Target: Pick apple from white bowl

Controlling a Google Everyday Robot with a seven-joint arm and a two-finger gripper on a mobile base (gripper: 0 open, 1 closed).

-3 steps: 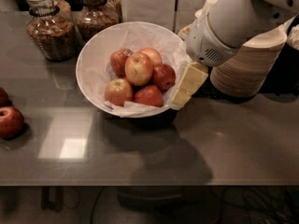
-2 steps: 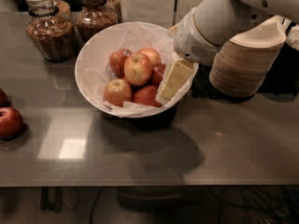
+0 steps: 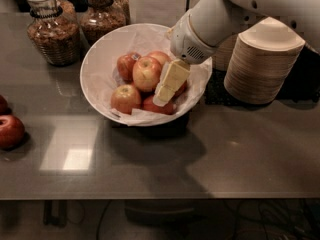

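Observation:
The white bowl [image 3: 100,54] with crinkled paper lining sits on the grey counter, holding several apples. The largest apple [image 3: 146,73], yellow-orange with red streaks, lies in the middle on top of the pile. Smaller red apples lie around it. My gripper [image 3: 169,85], with cream-coloured fingers, hangs from the white arm inside the bowl, just right of the large apple and over the red apples at the right side. It holds nothing that I can see.
A stack of beige disposable bowls [image 3: 262,61] stands right of the white bowl. Two glass jars [image 3: 50,26] with brown contents stand behind it at the left. Two red apples [image 3: 9,130] lie on the counter at the left edge.
The arm and gripper have moved left, from the bowl's right rim to over the apples inside the bowl, close beside the large apple.

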